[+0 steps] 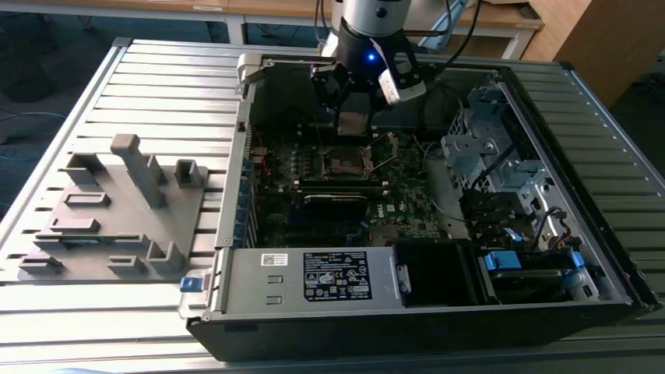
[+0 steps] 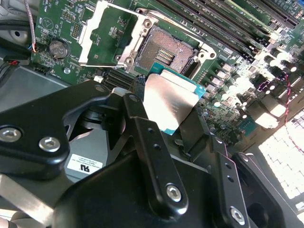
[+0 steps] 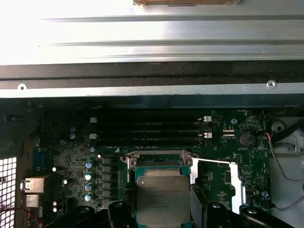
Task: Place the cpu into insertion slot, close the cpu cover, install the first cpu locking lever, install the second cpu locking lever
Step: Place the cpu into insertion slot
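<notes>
My gripper (image 1: 353, 117) is shut on the cpu (image 1: 353, 125), a flat silver-grey square, and hangs inside the open computer case just above the motherboard. In both wrist views the cpu (image 2: 168, 102) (image 3: 162, 198) sits clamped by its edges between the two black fingers (image 2: 137, 118). The insertion slot (image 2: 164, 53) (image 1: 342, 162) (image 3: 156, 159) lies open and bare just beyond the chip, its dark contact field showing. The cpu cover (image 2: 88, 38) (image 3: 237, 187), a shiny metal frame with a window, is swung open beside the slot.
The case (image 1: 416, 319) lies open on a ribbed metal table. Black memory sticks (image 3: 147, 133) run next to the slot. A drive cage (image 1: 488, 156) stands at the exterior view's right. On the exterior view's left rests a grey fixture plate (image 1: 114, 210).
</notes>
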You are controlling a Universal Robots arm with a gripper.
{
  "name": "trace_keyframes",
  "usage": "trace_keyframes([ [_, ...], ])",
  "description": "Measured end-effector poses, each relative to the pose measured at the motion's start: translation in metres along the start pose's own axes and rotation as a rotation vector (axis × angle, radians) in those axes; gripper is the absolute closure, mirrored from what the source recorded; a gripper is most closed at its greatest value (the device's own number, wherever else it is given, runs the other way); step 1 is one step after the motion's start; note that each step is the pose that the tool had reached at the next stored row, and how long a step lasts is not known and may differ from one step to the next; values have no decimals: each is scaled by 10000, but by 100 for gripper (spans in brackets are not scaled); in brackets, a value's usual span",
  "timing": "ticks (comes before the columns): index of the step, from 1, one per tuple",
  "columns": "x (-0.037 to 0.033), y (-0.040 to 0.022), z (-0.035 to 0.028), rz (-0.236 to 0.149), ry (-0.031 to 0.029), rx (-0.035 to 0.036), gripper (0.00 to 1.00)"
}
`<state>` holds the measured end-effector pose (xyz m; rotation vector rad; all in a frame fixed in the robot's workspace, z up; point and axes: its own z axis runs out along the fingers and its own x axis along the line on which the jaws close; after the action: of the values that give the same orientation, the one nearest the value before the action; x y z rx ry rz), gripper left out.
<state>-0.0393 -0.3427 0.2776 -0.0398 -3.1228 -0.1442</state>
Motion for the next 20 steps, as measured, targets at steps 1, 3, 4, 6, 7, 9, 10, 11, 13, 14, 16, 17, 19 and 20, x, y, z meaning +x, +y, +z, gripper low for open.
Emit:
trace_keyframes([
  [1, 0, 0, 3, 0, -1, -2, 46],
  [3, 0, -1, 12, 0, -2, -3, 46],
  [4, 0, -1, 11, 0, 0, -1, 46],
  [6, 0, -1, 12, 0, -1, 0, 46],
  [7, 0, -1, 12, 0, 0, 0, 46],
  [9, 0, -1, 17, 0, -2, -4, 46],
  [10, -1, -2, 21, -1, -2, -5, 46],
  [11, 0, -2, 22, 0, 0, 0, 46],
  [13, 0, -2, 24, 0, 0, 0, 46],
  [14, 0, -2, 25, 0, 0, -1, 46],
  [16, 0, -2, 26, 0, -1, -1, 46],
  [17, -1, -2, 30, 0, -2, -5, 46],
  [19, -1, -4, 41, 0, -1, -3, 46],
  [20, -1, -4, 42, 0, 1, 0, 46],
])
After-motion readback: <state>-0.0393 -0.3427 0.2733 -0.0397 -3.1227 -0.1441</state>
